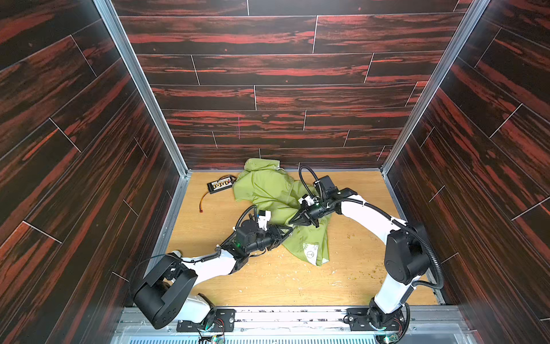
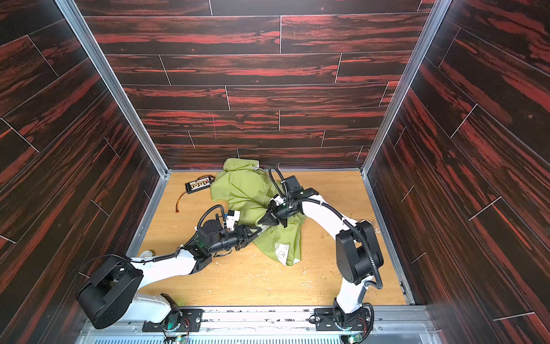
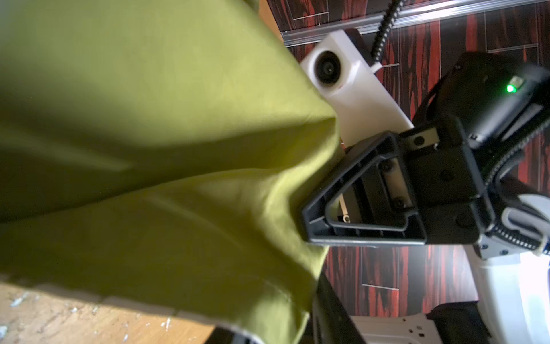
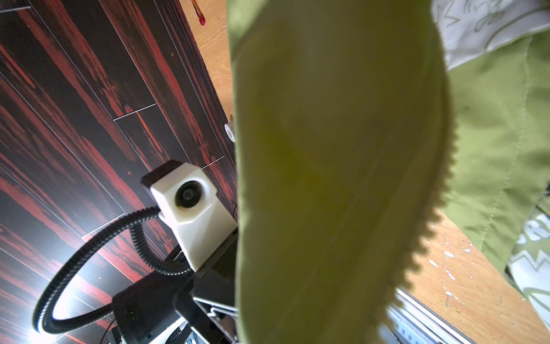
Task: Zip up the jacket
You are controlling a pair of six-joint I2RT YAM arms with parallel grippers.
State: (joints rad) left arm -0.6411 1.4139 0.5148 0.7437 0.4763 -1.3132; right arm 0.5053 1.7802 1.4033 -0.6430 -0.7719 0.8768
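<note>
The olive-green jacket (image 1: 268,190) (image 2: 244,190) lies crumpled at the middle back of the wooden table, its hem with a white print (image 1: 311,253) pointing to the front. My right gripper (image 1: 290,222) (image 2: 259,222) is shut on a lifted fold of its edge. In the right wrist view that fold (image 4: 327,178) fills the middle, with zipper teeth (image 4: 440,202) along one side and white lining (image 4: 482,26) behind. My left gripper (image 1: 289,232) (image 2: 259,230) meets the same fold from the left. Fabric (image 3: 148,149) covers part of its jaws, which are partly open.
A black circuit board with orange wires (image 1: 220,184) (image 2: 199,184) lies left of the jacket near the back wall. Dark wood-pattern walls close in three sides. White crumbs dot the bare table (image 1: 297,283) in front of the jacket.
</note>
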